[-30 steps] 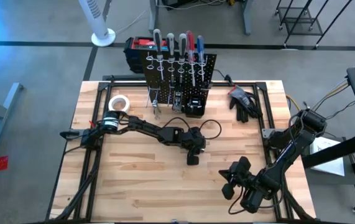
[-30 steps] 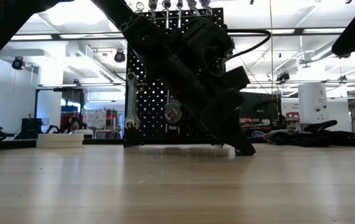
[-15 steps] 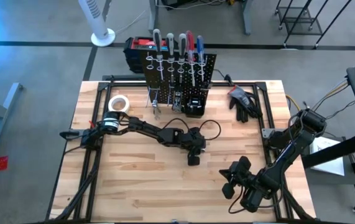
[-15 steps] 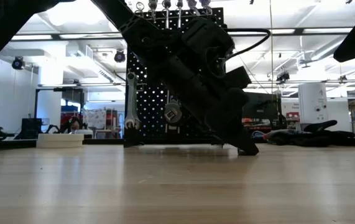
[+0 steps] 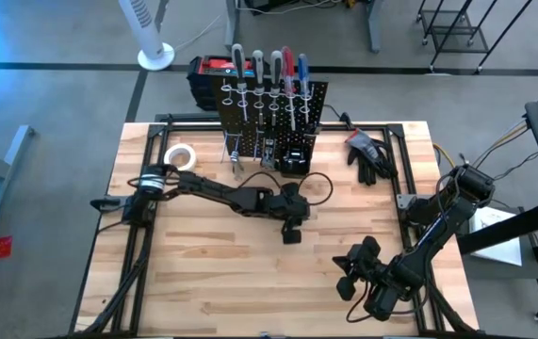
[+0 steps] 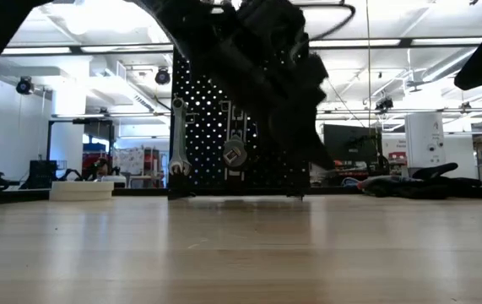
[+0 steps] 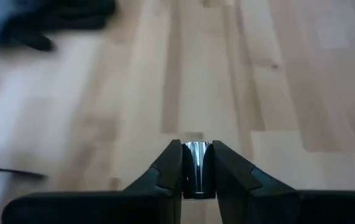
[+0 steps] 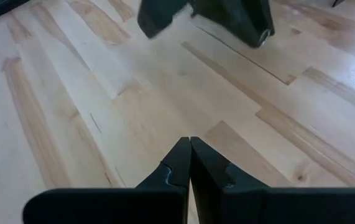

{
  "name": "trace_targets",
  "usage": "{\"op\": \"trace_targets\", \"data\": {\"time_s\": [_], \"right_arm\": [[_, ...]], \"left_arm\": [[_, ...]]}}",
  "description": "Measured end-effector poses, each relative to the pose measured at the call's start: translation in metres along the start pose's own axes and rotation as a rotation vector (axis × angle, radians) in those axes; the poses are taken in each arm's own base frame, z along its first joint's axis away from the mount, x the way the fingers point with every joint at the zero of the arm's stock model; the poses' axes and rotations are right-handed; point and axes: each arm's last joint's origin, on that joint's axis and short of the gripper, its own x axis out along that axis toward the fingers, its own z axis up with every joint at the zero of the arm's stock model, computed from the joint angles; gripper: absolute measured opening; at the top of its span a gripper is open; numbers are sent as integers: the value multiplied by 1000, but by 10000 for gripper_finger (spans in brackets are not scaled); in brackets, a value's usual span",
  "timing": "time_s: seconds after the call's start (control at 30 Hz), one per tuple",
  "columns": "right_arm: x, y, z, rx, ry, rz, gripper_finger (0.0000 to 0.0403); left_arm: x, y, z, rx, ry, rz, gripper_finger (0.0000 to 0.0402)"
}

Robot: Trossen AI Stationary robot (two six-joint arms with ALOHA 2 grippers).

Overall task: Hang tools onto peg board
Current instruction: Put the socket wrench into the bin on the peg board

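Note:
The peg board (image 5: 273, 99) stands upright at the table's far edge. Screwdrivers sit in its top rings, and a silver wrench (image 6: 178, 135) hangs on its front. My left gripper (image 5: 292, 233) hovers over the middle of the table, shut on a small shiny metal bit (image 7: 197, 168). My right gripper (image 5: 349, 282) waits over the near right part of the table, shut and empty (image 8: 190, 155). My left gripper pinches the small metal bit by its two sides (image 7: 196, 180) between its two fingers. The fingers slant down toward the table's right side. The bit's rounded end shows between the fingertips, and it is lifted clear of the table.
A white tape roll (image 5: 181, 156) lies at the far left, left of the board. Black gloves (image 5: 367, 151) lie at the far right. A black-and-red case (image 5: 210, 71) stands behind the board. Bare wood stretches between the arms and the near edge.
My left gripper has risen from the table top, where its fingertips stood a second ago, and has tipped a little toward level. It has stayed shut on the metal bit, which has come up clear of the wood.

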Motion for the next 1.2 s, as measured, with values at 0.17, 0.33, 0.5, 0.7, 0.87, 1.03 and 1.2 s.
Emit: {"op": "trace_targets", "data": {"time_s": [0.17,0.33,0.5,0.7,0.87,1.03,1.2], "right_arm": [[1,-1,-1,2,0,2,0],[3,-3,-3,1,0,0,0],[4,-5,-6,16,45,-2,0],[5,-5,-7,24,48,5,0],[5,-5,-7,24,48,6,0],[5,-5,-7,15,48,6,0],[5,-5,-7,19,47,6,0]], "left_arm": [[-22,6,10,13,15,83,49],[-47,12,22,34,7,137,49],[-64,20,31,71,-15,198,49],[-70,36,34,69,-13,306,49],[-69,48,33,77,2,403,50],[-69,60,36,69,-29,444,59],[-71,68,43,49,-53,462,64]]}}
